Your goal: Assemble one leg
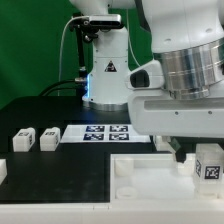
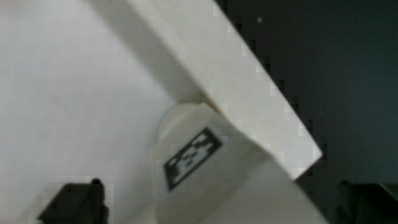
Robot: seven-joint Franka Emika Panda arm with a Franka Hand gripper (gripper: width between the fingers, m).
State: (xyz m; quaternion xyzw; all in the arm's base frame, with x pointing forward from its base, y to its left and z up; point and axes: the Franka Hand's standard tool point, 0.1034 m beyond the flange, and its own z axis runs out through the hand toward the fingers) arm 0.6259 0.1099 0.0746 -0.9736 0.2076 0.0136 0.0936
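Observation:
In the exterior view a leg [image 1: 208,167], a small white block with a black-and-white tag, stands upright at the near right corner of the large white tray-shaped part [image 1: 140,178]. My gripper [image 1: 201,154] hangs over it, one dark finger [image 1: 183,150] beside the leg. In the wrist view the leg [image 2: 192,156] lies between my gripper's [image 2: 219,205] dark fingertips [image 2: 75,201], which stand apart from its sides, so the gripper looks open. The tray's rim [image 2: 249,90] runs diagonally past the leg.
Two more legs [image 1: 23,140] [image 1: 48,138] stand on the black table at the exterior view's left, and another white part [image 1: 2,170] is at the left edge. The marker board [image 1: 105,133] lies behind the tray. The arm's base [image 1: 105,70] stands at the back.

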